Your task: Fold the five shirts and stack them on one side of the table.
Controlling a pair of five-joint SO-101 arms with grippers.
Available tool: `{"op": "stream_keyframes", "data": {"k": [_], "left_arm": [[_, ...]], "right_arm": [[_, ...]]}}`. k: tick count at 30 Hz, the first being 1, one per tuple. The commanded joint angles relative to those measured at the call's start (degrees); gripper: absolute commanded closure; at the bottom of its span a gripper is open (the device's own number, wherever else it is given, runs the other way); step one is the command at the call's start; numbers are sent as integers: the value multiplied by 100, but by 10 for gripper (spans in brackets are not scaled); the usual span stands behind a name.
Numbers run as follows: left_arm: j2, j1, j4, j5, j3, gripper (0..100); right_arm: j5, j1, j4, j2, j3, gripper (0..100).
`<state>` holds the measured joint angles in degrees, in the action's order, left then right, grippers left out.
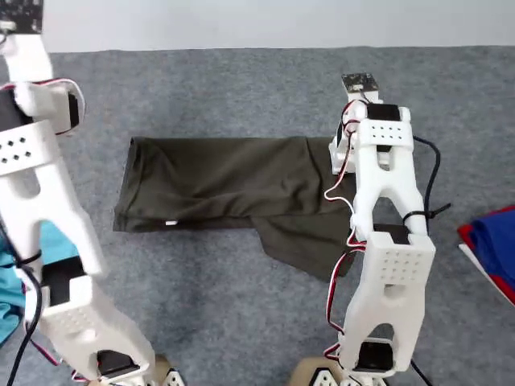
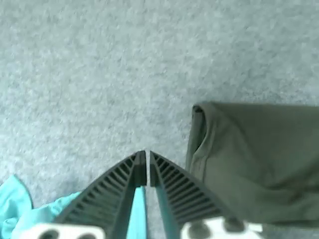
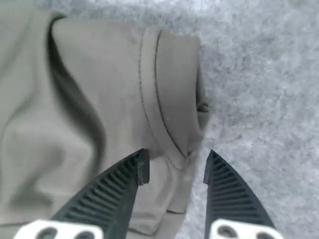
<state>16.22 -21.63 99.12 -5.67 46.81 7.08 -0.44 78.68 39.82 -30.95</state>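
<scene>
1. Dark olive fabric shirt (image 1: 217, 181) lies across the middle of the high view on the grey felt-like table cover (image 1: 241, 88). It is already doubled into a long band, and one sleeve flap pokes out toward the lower right.
2. Right gripper (image 3: 177, 167) sits at the band's right end in the high view. Its claw is partly open, straddling the stitched sleeve hem (image 3: 169, 99) and pinching nothing. I judge it is placed there to take that edge for the next fold.
3. Left gripper (image 2: 148, 167) hangs over bare cover just off the shirt's left end. Its claw is closed to a hairline gap with nothing in it, apparently parked clear of the cloth.
4. Crumpled teal garment (image 1: 8, 310) lies at the lower left edge, and a blue and red garment (image 1: 491, 237) lies at the right edge. Both are well apart from the olive shirt, which leaves the middle free for folding.
</scene>
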Motion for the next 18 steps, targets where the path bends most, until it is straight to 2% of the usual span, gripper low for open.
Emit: {"op": "stream_keyframes", "data": {"k": [1, 14, 18], "left_arm": [[-431, -185, 141, -114, -66, 980], [-475, -475, 141, -123, -31, 981], [-475, -475, 141, -123, -31, 981]], "right_arm": [[-105, -215, -101, -84, -422, 808], [-97, -215, -295, 224, -580, 810], [-88, -215, -338, 277, -580, 909]]}}
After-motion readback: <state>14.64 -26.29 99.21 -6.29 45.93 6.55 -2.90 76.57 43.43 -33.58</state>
